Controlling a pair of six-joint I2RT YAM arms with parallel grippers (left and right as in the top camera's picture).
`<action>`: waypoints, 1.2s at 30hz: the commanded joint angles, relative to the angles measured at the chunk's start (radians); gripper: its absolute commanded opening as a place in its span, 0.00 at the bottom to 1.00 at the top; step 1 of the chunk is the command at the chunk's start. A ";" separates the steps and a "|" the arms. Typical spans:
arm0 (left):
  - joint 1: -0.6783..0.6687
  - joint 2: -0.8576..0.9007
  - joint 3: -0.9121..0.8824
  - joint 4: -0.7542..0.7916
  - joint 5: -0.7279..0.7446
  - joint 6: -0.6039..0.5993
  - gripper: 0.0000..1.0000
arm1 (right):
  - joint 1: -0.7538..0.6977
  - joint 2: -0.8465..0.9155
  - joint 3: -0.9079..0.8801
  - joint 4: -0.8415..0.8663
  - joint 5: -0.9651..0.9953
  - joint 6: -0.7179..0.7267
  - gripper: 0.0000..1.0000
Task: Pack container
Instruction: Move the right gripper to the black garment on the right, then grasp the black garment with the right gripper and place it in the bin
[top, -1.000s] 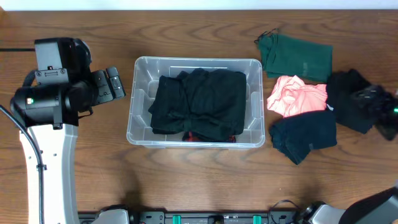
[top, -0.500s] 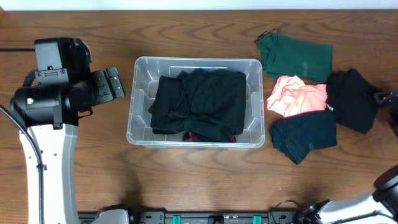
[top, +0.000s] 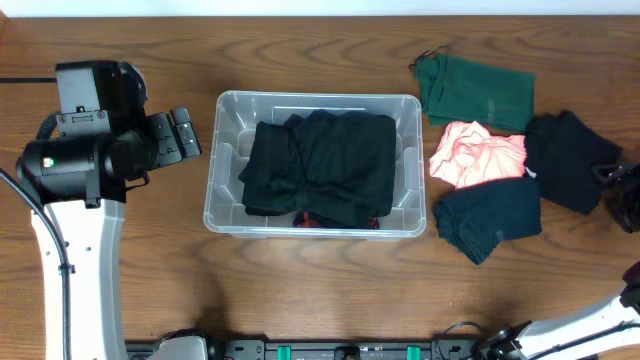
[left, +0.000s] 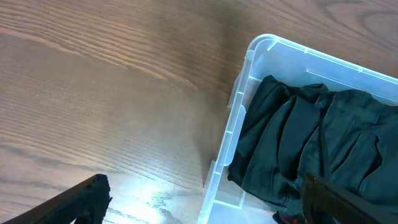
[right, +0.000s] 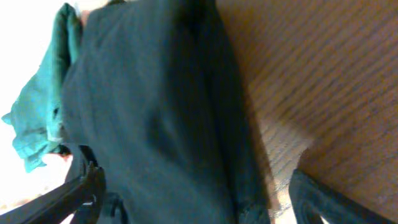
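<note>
The clear container sits mid-table with a folded black garment filling it. My left gripper hovers open just left of it; in the left wrist view the container's rim runs between the wide fingers of the left gripper. A black garment lies loose at the far right. My right gripper is at its right edge, open. In the right wrist view the black garment lies between the spread fingers of the right gripper.
Right of the container lie a green garment, a pink garment and a dark navy garment, close together. The green garment also shows in the right wrist view. Bare wood surrounds the container.
My right gripper slid off the top of the loose black garment toward the table's right edge, then settled a little lower at the garment's right side. The left arm stayed still.
</note>
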 joint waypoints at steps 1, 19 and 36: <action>0.004 0.000 0.012 0.001 -0.005 -0.005 0.98 | 0.016 0.040 0.017 -0.003 0.027 -0.027 0.88; 0.004 0.000 0.012 0.001 -0.005 -0.005 0.98 | 0.088 0.057 0.018 -0.098 0.135 0.008 0.04; 0.004 0.000 0.013 0.001 -0.005 -0.005 0.98 | 0.240 -0.421 0.018 -0.114 -0.475 0.135 0.01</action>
